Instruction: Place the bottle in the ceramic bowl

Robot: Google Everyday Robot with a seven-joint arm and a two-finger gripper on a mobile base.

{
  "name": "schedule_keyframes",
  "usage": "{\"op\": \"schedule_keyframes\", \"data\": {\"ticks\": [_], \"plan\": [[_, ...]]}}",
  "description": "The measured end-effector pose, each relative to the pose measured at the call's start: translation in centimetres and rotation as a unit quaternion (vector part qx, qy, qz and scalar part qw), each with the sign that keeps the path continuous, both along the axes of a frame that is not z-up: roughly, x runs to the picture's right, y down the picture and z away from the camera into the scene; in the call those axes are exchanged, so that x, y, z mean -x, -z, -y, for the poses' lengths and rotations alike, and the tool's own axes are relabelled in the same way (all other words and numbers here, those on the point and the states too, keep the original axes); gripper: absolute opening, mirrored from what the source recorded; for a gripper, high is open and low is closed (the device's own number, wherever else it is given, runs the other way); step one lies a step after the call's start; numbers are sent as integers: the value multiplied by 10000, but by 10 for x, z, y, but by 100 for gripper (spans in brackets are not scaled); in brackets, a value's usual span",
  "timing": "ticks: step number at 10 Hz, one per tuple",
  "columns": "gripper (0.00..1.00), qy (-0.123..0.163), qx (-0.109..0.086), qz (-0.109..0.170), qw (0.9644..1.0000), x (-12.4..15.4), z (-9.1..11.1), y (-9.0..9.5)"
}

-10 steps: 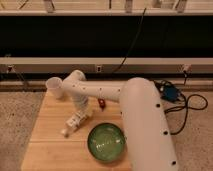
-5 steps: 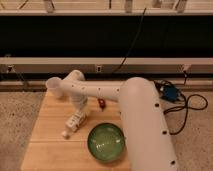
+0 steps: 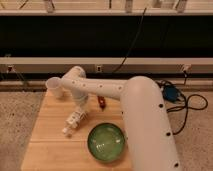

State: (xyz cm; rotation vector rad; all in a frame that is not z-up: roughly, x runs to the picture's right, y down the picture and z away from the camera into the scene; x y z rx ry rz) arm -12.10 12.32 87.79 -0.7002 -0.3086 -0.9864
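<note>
**Single arm working at the table point(image 3: 47, 147); all positions are given relative to the ceramic bowl point(image 3: 106, 143).** The bowl is sitting empty at the near edge of the table.

- **Gripper:** The gripper point(image 3: 80, 113) is hanging low over the wood, beyond the bowl and to its left. It is carried by the white arm point(image 3: 102, 90), which is bending in from the bowl's right side.
- **Bottle:** The bottle point(image 3: 70, 125) is resting on the table just off the bowl's upper-left rim, near it but apart. It is meeting the tip of the gripper, and the two pale shapes are merging. Whether the gripper is released or clamping the bottle cannot be told.
- **Long axis:** The bottle appears to be lying slantwise. Its far end is pointing up into the gripper and its near end is pointing away from the bowl, toward the table's left.
- **Governing relation:** The bottle is right at the gripper's tip, held or not. The coming move is therefore likely calling for a lift and a short carry rightward and nearer, over the rim.
- **Other objects:** A white paper cup point(image 3: 55, 87) is standing well beyond the bowl to its left. A small red object point(image 3: 101, 102) is lying straight beyond it.
</note>
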Motion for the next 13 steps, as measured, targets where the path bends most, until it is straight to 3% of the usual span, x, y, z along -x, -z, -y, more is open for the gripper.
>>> {"op": "schedule_keyframes", "data": {"ticks": [4, 7, 10, 13], "plan": [[2, -47, -56, 2, 10000, -27, 27, 21], [2, -34, -78, -2, 10000, -28, 31, 25], [2, -73, -71, -30, 9999, -58, 33, 45], [2, -137, -95, -7, 9999, -66, 35, 58]]}}
